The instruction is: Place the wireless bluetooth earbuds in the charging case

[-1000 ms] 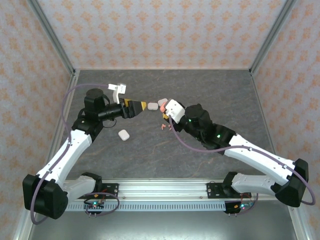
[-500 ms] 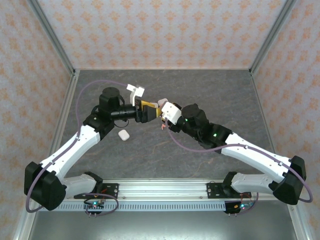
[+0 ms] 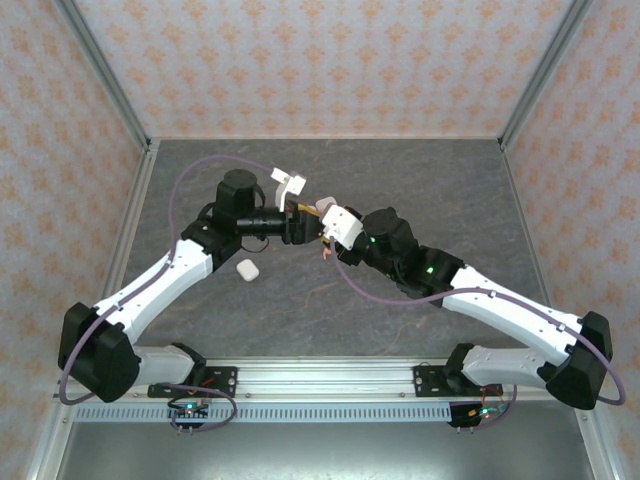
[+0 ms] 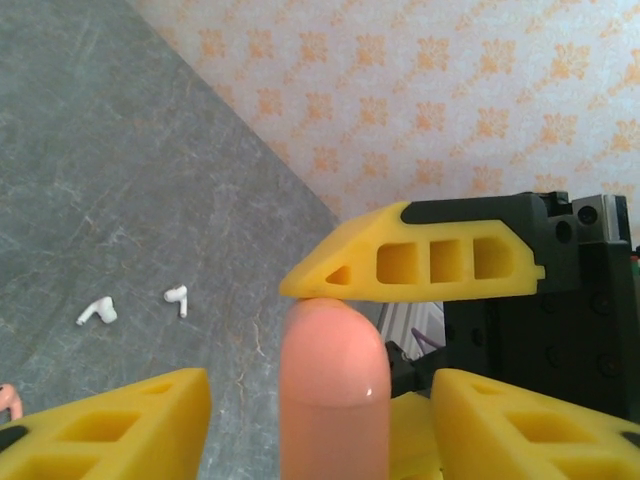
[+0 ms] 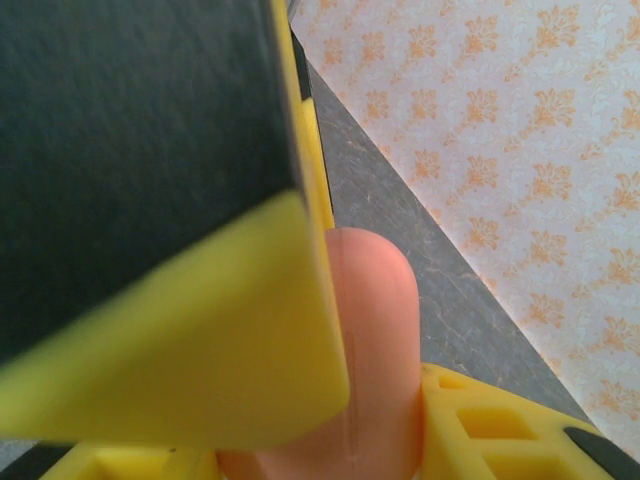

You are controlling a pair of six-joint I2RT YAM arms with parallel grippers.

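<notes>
Two white earbuds (image 4: 97, 312) lie on the grey table (image 4: 80, 150), left of the pink case (image 4: 333, 390) — the left wrist view shows them well. From above, one white case (image 3: 247, 268) sits further left, and one red-pink earbud (image 3: 326, 255) lies just nearer the arms. The left gripper (image 3: 306, 223) stands open around the pink case, with gaps on both sides. The right gripper (image 3: 324, 224) pinches it — its yellow finger (image 4: 425, 288) hides some wall.
</notes>
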